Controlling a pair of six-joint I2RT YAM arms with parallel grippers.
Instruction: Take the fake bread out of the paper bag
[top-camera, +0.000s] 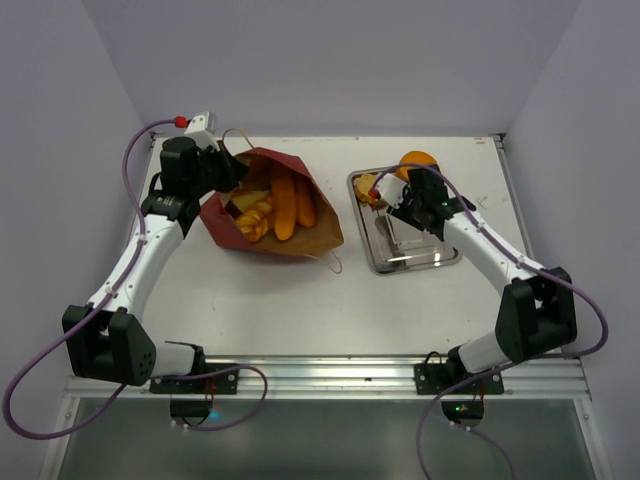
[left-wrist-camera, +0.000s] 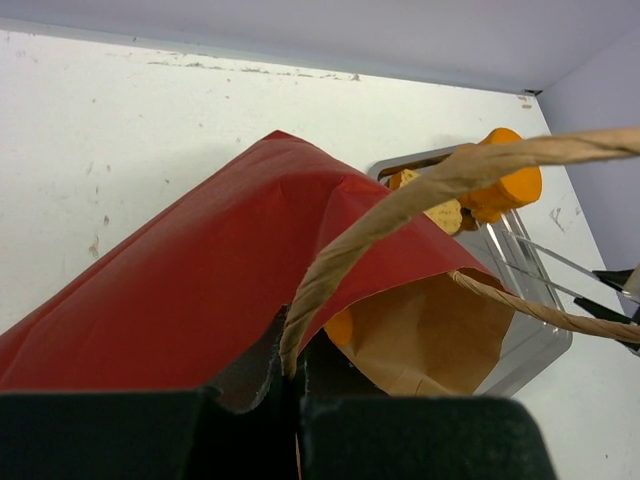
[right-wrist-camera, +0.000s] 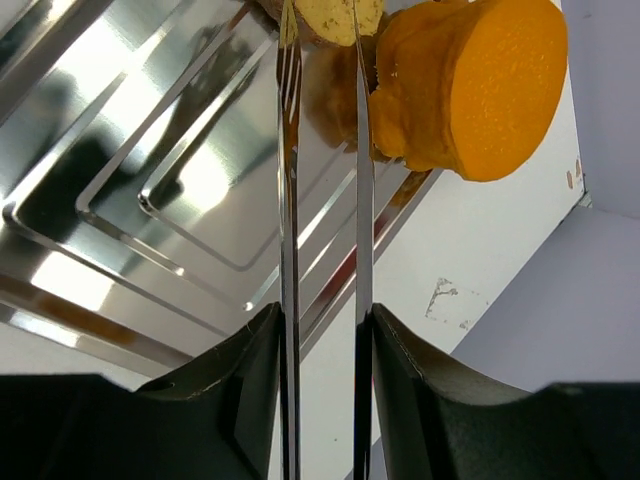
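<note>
From above, the left claw (top-camera: 222, 172) is pinching the paper bag (top-camera: 222, 222) at its rim. The fake bread (top-camera: 285, 205) is lying inside, just right of that claw, with the loaves' long axes running far-to-near. The right claw (top-camera: 385, 200) is hovering over the tray (top-camera: 415, 266).

In the left wrist view, the left claw (left-wrist-camera: 295, 400) is pressing together on red paper.

In the right wrist view, the right claw (right-wrist-camera: 325, 60) is standing slightly spread, a golden piece (right-wrist-camera: 320, 15) at its tips. A drop-off is probably ending. The next move would be reaching back to the bag and closing across a loaf's length.

The top external camera looks down on the whole table (top-camera: 270, 300) from behind the arm bases (top-camera: 185, 378). Each wrist camera sits close behind its jaws, facing past them; both share the steel tray (left-wrist-camera: 535, 340) beyond the jaws.
</note>
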